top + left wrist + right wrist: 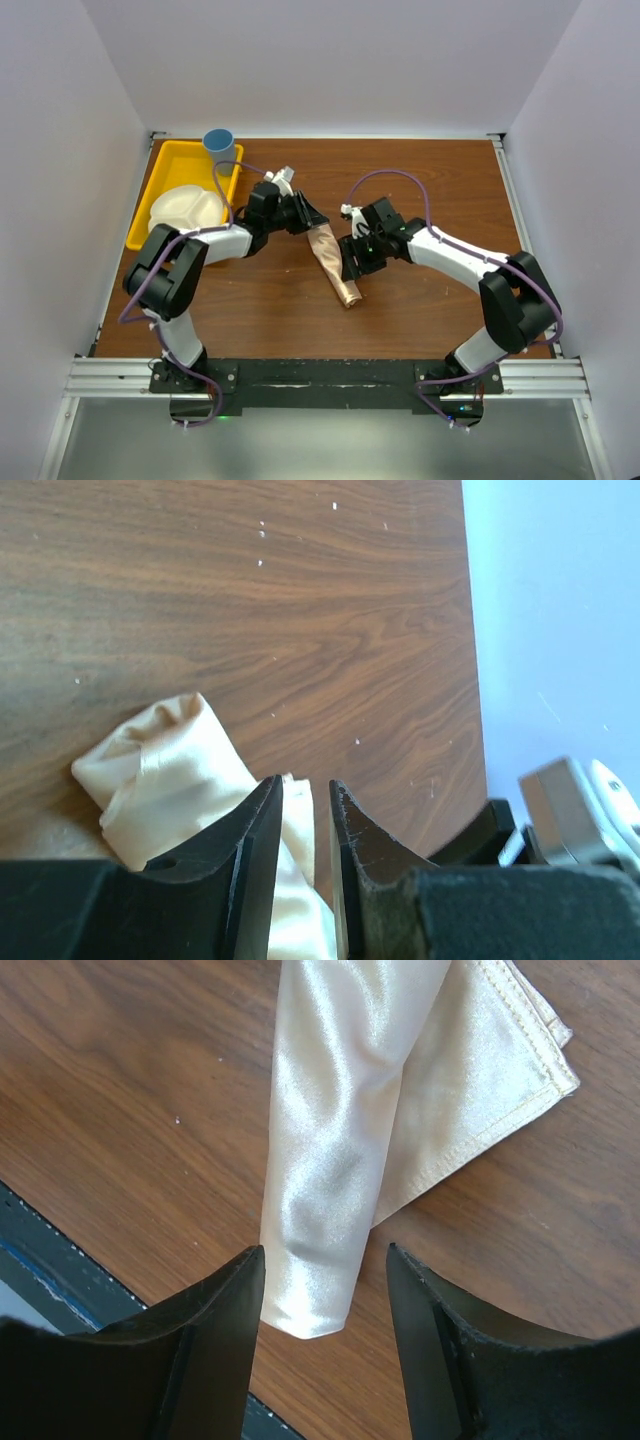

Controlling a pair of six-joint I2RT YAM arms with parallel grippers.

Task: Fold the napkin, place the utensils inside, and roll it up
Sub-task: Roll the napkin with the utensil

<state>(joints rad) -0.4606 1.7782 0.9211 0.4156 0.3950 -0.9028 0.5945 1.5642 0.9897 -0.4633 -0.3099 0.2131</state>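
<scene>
The napkin [335,262] lies rolled into a slim tube near the middle of the table [430,180], running approx. from 11 o'clock down to 5 o'clock in the top view. The right gripper [325,1255] sits at the 5 o'clock end with its jaws wide, one finger on each side of the roll's tip. There's a sliver of wood between the cloth and one finger. A flat hemmed corner pokes out of the roll toward 2 o'clock in the right wrist view.

The left gripper [305,785] is at the 11 o'clock end w/ its jaws narrow. Pale cloth shows in the slit (and bunched beside one finger), but I can't tell if it's pinched.

At the table's 10 o'clock corner is a yellow tray [180,155] holding a white divided plate [185,208], with a blue cup [218,140] at its far edge.
</scene>
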